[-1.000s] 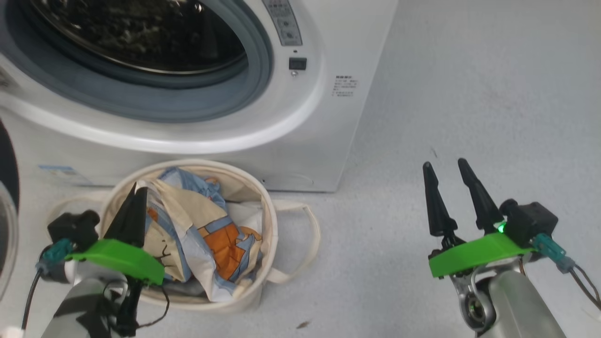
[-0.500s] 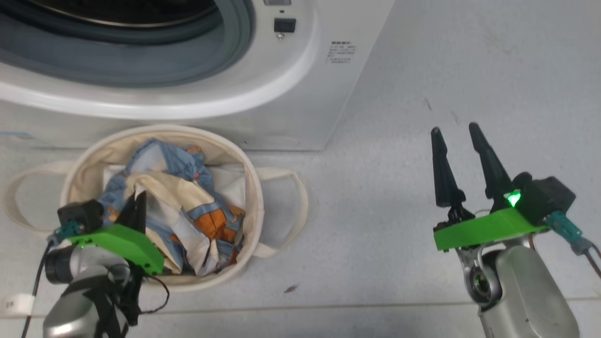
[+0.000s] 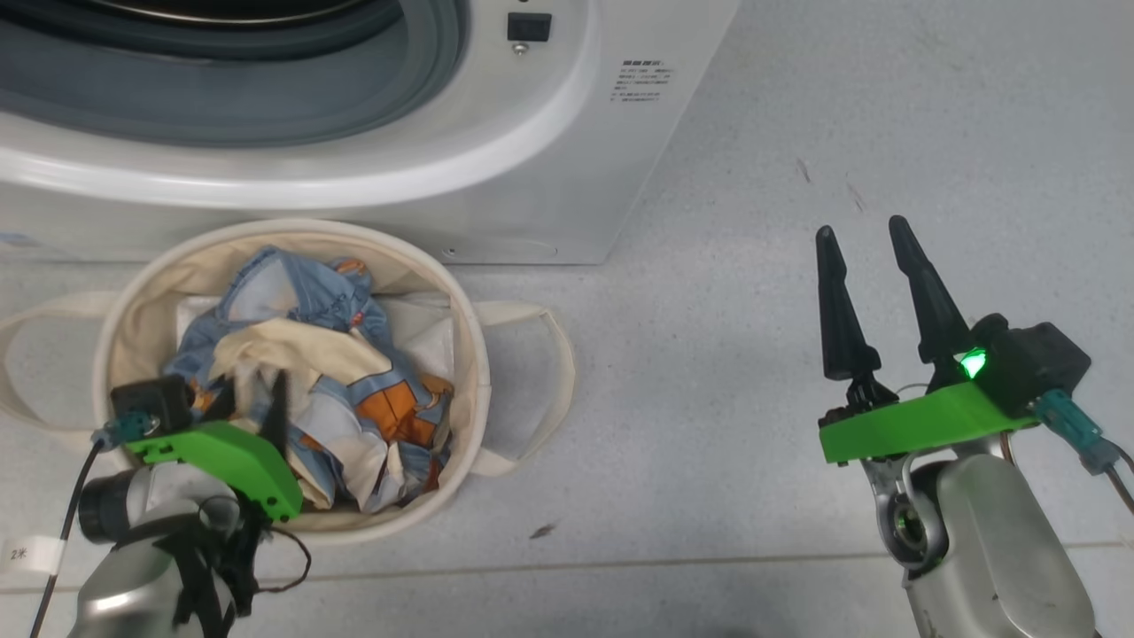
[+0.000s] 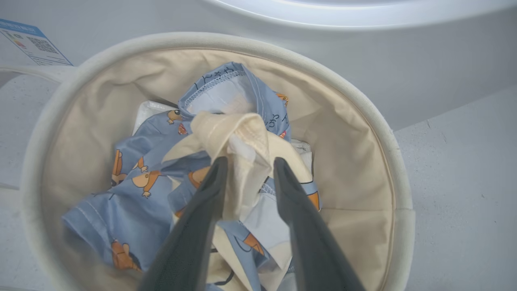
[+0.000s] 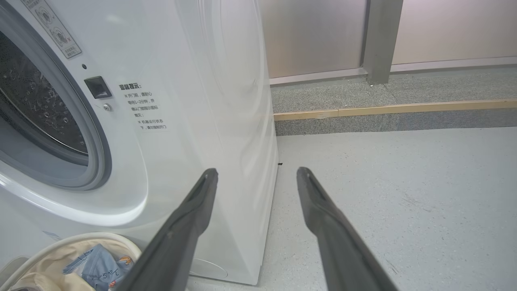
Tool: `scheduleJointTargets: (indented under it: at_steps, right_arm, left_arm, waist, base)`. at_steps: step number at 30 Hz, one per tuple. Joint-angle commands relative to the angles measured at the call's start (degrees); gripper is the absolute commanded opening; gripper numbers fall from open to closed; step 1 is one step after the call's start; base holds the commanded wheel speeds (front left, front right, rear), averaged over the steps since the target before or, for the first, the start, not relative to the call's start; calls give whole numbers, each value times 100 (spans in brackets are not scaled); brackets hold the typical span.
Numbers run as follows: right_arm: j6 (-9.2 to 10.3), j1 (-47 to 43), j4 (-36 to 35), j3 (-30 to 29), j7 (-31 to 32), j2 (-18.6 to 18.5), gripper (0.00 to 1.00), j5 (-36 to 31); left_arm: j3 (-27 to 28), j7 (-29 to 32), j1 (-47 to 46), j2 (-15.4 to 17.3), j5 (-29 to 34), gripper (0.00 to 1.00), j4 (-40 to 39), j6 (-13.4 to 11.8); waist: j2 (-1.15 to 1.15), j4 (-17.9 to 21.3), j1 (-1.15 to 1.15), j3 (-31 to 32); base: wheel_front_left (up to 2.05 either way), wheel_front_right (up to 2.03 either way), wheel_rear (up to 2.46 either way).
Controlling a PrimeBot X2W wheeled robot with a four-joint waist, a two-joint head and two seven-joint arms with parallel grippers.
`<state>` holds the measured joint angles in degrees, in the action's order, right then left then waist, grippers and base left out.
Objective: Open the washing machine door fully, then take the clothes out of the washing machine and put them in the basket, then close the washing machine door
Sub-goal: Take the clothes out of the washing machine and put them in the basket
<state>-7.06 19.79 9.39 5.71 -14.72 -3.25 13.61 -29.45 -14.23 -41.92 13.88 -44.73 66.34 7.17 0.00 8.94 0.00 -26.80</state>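
Observation:
The cream basket (image 3: 477, 354) stands on the floor in front of the white washing machine (image 3: 532, 177), whose drum mouth (image 3: 221, 80) stands open. The washing machine door is out of view. Light blue clothes (image 3: 354, 390) with orange animals and cream parts lie heaped in the basket. My left gripper (image 3: 255, 383) hangs over the basket's near side, fingers parted. In the left wrist view a cream fold of the clothes (image 4: 246, 137) stands between the parted fingers of my left gripper (image 4: 249, 161). My right gripper (image 3: 861, 228) is open and empty above the bare floor, right of the machine.
The basket's loop handles (image 3: 542, 390) stick out on both sides. A blue sticker (image 4: 28, 40) marks the machine's front. In the right wrist view a raised step (image 5: 383, 109) and a grey post (image 5: 379, 40) stand beyond the machine's side, with bare floor (image 5: 404, 194) before them.
The head camera has tilted down. My left gripper's fingers have gone from shut to parted, low over the basket, and the clothes have settled deeper. The right gripper keeps its pose.

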Motion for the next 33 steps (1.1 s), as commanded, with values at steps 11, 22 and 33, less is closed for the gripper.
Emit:
scheduleJointTargets:
  at_steps: [11, 22, 33]
  right_arm:
    - [-43, -44, 77, 251, -28, 36, 100, 48]
    - [-43, -328, 384, 407, -28, 37, 100, 242]
    - [-43, -611, 527, 555, -28, 37, 100, 364]
  left_arm:
    - [-106, -75, 34, 533, 55, 100, -84, 32]
    - [909, -76, 642, 858, 912, 100, -1451, -116]
    - [2127, -76, 2091, 807, 1546, 100, -3705, -172]
  waist:
    - [0, -131, 0, 625]
    - [0, -341, 0, 1534]
    - [0, -410, 0, 2096]
  base:
    - [0, 0, 0]
    - [0, 0, 0]
    - [0, 0, 0]
